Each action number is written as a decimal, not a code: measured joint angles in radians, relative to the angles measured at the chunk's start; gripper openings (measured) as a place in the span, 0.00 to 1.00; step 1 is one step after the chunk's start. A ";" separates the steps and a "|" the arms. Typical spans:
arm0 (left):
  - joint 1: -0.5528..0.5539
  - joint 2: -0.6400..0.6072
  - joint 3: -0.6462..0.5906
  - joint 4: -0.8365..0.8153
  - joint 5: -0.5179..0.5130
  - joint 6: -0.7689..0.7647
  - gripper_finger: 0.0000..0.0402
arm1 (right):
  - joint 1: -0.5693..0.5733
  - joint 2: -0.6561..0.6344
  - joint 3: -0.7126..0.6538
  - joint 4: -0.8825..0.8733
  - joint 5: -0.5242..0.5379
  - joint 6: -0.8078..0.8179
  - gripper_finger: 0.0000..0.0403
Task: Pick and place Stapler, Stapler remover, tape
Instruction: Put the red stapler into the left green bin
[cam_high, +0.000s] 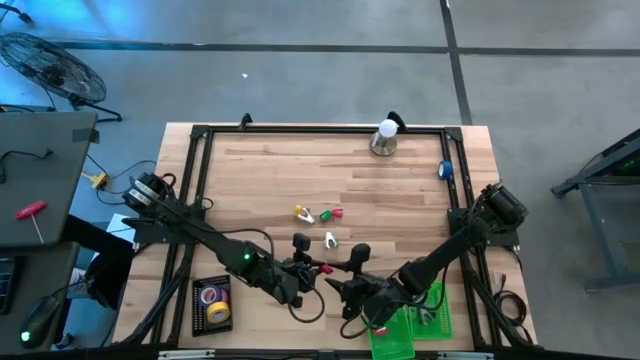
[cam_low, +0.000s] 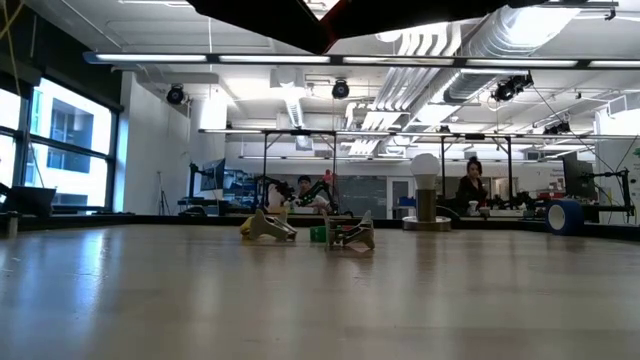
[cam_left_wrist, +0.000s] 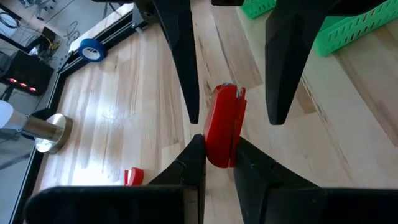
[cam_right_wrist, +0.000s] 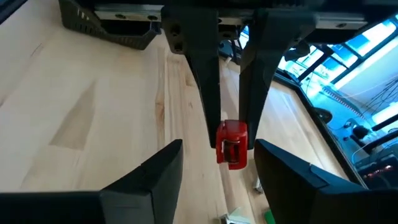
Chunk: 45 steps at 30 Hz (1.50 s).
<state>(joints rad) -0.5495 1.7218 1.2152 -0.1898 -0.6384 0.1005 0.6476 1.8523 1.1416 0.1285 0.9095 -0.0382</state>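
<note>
I hold the red stapler (cam_left_wrist: 224, 124) pinched in my left gripper (cam_left_wrist: 219, 155) above the table's near middle, presenting it so my right gripper (cam_right_wrist: 217, 168), fingers spread around it, can receive it.

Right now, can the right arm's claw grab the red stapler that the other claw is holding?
Probably yes. The red stapler sticks out of the left gripper, which is shut on it, and the right gripper faces it with open fingers on either side and nothing between.
</note>
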 joint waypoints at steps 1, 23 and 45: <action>0.000 0.000 0.000 0.000 0.000 0.000 0.12 | 0.000 0.000 0.000 0.005 0.004 -0.006 0.46; 0.010 0.001 0.000 -0.019 0.000 -0.016 0.12 | -0.023 -0.001 0.032 -0.041 -0.015 0.034 0.14; 0.017 0.003 -0.002 -0.041 0.021 -0.029 0.17 | -0.058 -0.003 0.033 -0.158 -0.050 0.169 0.11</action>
<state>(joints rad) -0.5327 1.7248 1.2133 -0.2304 -0.6170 0.0717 0.5900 1.8496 1.1748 -0.0298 0.8595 0.1311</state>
